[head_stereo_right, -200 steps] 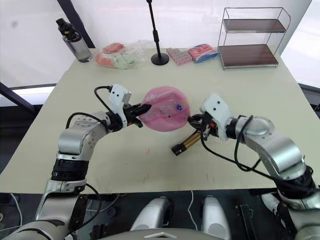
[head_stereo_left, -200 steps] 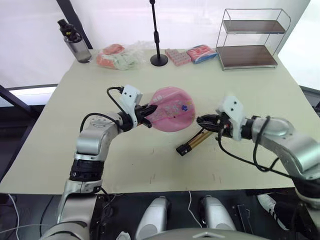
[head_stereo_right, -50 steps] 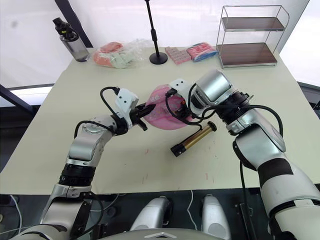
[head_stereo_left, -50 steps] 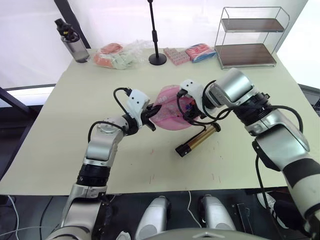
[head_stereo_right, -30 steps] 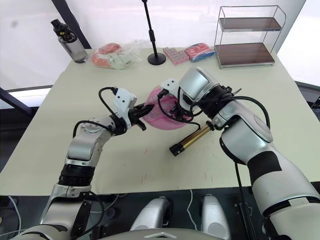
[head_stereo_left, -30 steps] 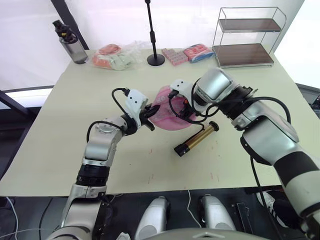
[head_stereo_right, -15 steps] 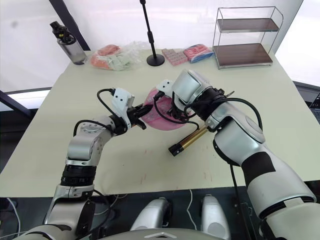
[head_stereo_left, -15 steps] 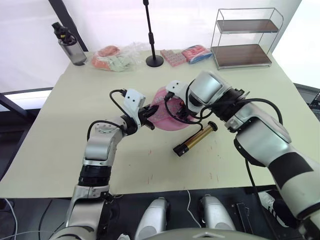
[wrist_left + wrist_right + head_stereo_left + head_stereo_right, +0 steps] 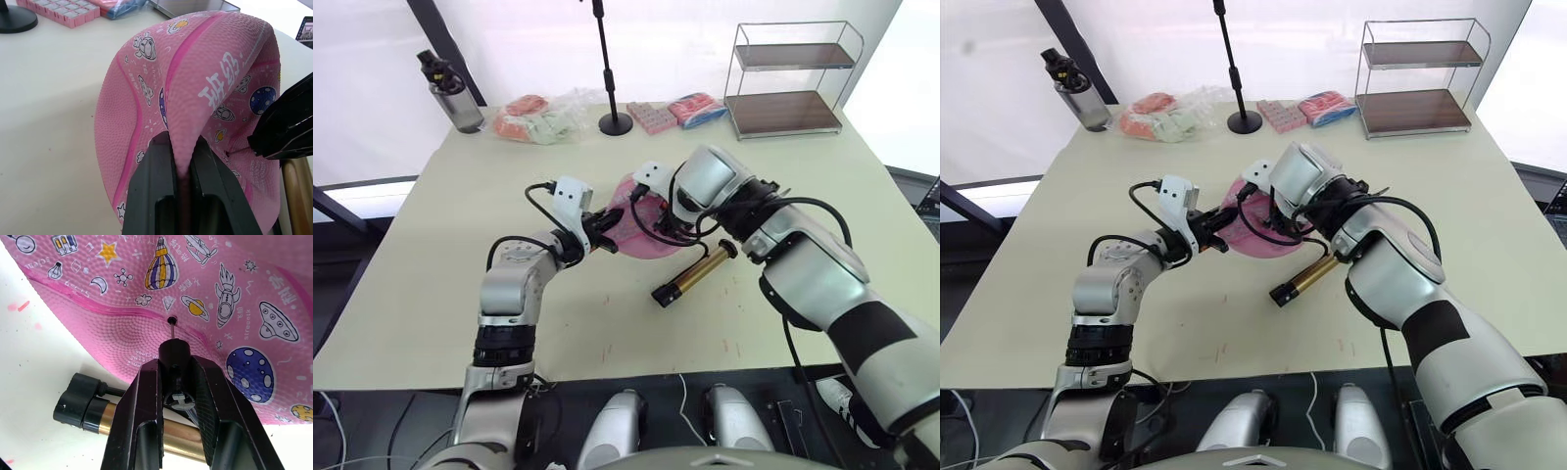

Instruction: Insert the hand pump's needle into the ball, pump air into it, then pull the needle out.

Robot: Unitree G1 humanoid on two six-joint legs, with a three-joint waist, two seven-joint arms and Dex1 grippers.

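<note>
Your left fingers [image 9: 178, 196] pinch the limp pink rubber ball [image 9: 195, 112]; right fingers [image 9: 173, 396] clamp the thin metal needle [image 9: 172, 330] at the valve, so any tilt could bend it.

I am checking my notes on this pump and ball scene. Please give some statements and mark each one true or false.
1. The left claw pinches a fold of the pink ball. True.
2. The ball is fully round. False: it is flat and creased.
3. The right claw grips the needle fitting, its tip at the ball's valve hole. True.
4. The hand pump stands upright on the wire shelf. False: it lies on the table.
</note>
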